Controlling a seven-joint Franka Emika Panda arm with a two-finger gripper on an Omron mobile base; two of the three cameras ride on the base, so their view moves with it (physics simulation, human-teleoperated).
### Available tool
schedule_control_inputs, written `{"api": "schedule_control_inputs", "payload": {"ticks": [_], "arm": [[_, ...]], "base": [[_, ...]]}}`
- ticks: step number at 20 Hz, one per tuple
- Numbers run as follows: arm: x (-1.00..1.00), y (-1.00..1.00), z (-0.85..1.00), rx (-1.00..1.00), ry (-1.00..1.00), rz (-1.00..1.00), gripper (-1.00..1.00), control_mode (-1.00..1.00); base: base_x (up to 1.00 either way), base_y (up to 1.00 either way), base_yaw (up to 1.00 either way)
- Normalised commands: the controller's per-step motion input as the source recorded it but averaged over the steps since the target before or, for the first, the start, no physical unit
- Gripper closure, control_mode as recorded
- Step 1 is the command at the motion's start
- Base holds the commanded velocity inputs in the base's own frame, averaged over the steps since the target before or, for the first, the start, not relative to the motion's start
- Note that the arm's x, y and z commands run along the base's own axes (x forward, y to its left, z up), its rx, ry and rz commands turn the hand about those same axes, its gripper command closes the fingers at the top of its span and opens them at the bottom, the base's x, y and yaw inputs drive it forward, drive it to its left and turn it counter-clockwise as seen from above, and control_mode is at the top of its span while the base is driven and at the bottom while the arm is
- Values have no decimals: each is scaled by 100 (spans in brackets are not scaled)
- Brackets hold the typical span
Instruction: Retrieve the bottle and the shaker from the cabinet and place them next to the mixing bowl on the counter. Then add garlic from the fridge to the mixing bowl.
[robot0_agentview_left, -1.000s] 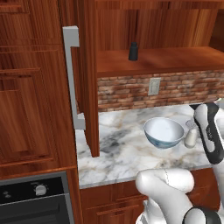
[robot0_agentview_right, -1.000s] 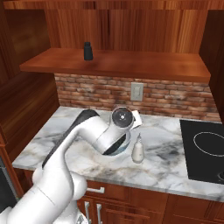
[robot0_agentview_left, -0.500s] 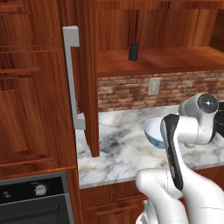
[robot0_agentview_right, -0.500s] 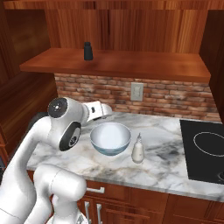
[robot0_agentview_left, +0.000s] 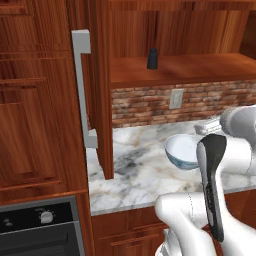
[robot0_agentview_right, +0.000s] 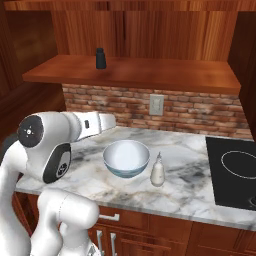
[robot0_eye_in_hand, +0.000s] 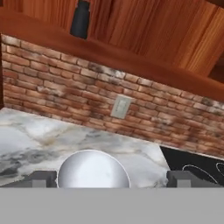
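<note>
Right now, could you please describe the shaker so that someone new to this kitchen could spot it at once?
Find the open cabinet above the brick backsplash. On its wooden shelf, toward the left, stands the shaker, a small dark cylinder with a narrower rounded top. It stands alone up there; the pale bottle and the mixing bowl sit below on the counter.

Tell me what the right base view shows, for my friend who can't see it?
A mixing bowl sits on the counter with a small bottle beside it, not touching. A dark shaker stands on the open cabinet's shelf above a brick wall. The robot's white arm bends at the left.
</note>
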Motion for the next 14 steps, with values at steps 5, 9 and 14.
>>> {"api": "schedule_control_inputs", "payload": {"ticks": [5,9,14], "arm": [[-26,8,53,31,-21,0,-100,-100],[-21,34,69,25,-3,1,-100,-100],[-42,42,83,1,2,3,-100,-100]], "base": [[0,0,0],[0,0,0],[0,0,0]]}}
